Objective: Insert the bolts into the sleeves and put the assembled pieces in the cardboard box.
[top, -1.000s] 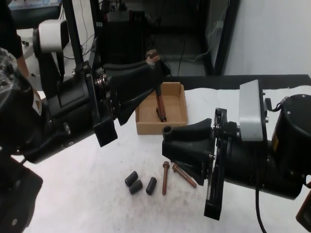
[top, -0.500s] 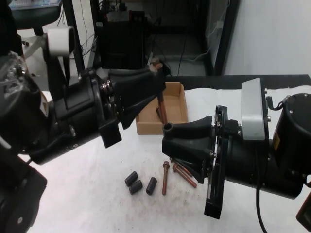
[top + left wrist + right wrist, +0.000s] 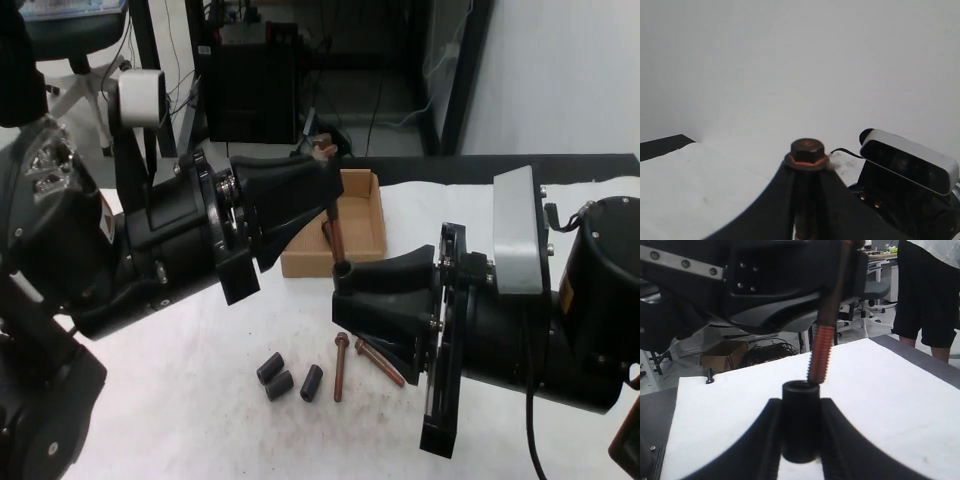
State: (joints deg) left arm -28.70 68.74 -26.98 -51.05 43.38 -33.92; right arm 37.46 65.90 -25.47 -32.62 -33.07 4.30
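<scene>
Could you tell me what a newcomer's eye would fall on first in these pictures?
The left pincer holds a copper-coloured bolt head up, its threaded tip at the mouth of a black sleeve gripped by the right pincer. On the bench nearby lie three loose sleeves and three bolts.

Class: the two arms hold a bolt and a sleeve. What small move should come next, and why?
Probably the left gripper should ease the bolt straight down. Its threaded tip sits at the rim of the open mouth of the sleeve, which the right gripper holds upright, and the thread does not seem to be inside yet.
</scene>
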